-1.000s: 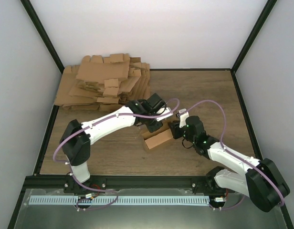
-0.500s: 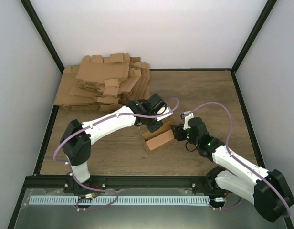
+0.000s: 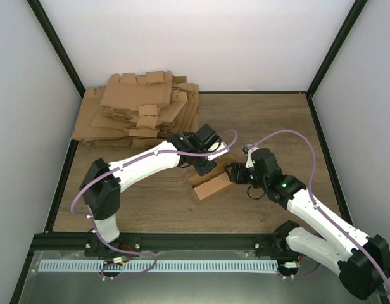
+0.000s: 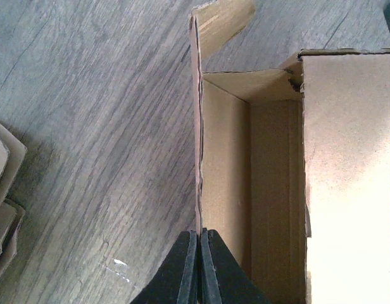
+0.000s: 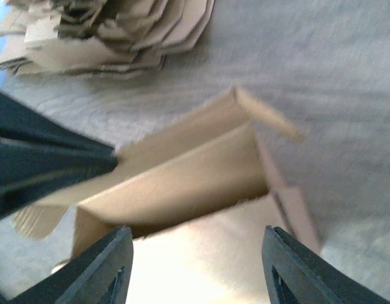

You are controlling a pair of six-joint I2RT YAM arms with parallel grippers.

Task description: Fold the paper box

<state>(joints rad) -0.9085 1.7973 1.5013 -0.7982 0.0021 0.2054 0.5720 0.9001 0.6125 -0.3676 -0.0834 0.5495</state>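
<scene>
**Item 1. Paper box** (image 3: 211,185): a single piece of plain brown cardboard, partly erected. It lies on the wood-grain counter (image 3: 277,114) between the two hands. It forms a shallow trough, open upward. One long wall stands upright on edge, and a broad pale panel lies over the opposite long side. The inner floor and an inner corner fold show in the left wrist view. A small loose flap sticks out slantwise from the end of the upright wall.

**Item 2. Left hand** (image 4: 200,239): at the box's upright long wall, on the side facing the back of the counter. Its black fingers are pressed together and pinch the top edge of that wall. The thin cardboard runs straight out from between the fingertips.

**Item 3. Right hand** (image 5: 195,235): just beside the right end of the box. Its fingers (image 5: 109,263) are spread wide, and the box's pale panel shows in the gap between them. The right wrist view is blurred, so contact with the cardboard cannot be told.

**Item 4. Pile of flat cardboard blanks** (image 3: 141,111): beyond the box, toward the back-left corner, and well apart from it. The blanks are brown and loosely stacked, with flaps jutting at several angles.
</scene>
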